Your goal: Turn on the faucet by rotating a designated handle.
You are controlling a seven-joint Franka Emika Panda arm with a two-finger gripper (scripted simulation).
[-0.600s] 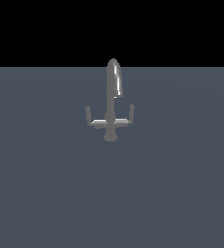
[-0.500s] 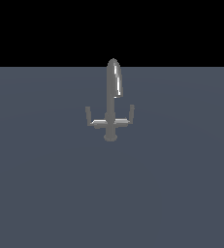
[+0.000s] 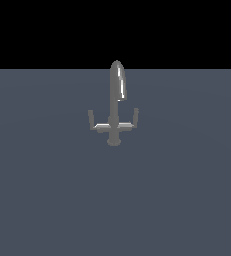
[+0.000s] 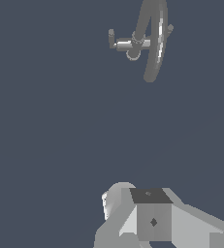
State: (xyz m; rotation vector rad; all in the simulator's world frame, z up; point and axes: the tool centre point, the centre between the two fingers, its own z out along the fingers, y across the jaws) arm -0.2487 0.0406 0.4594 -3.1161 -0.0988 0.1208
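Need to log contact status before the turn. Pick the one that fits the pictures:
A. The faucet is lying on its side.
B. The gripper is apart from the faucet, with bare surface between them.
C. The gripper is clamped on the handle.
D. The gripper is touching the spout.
B: in the wrist view the gripper sits well short of the faucet, with bare surface between; the exterior view shows the handle untouched and the faucet upright.

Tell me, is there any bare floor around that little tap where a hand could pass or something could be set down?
Plenty. The grey surface lies bare on every side of the faucet. The only crowded spot is right at its stem, between the handle and the matching arm opposite.
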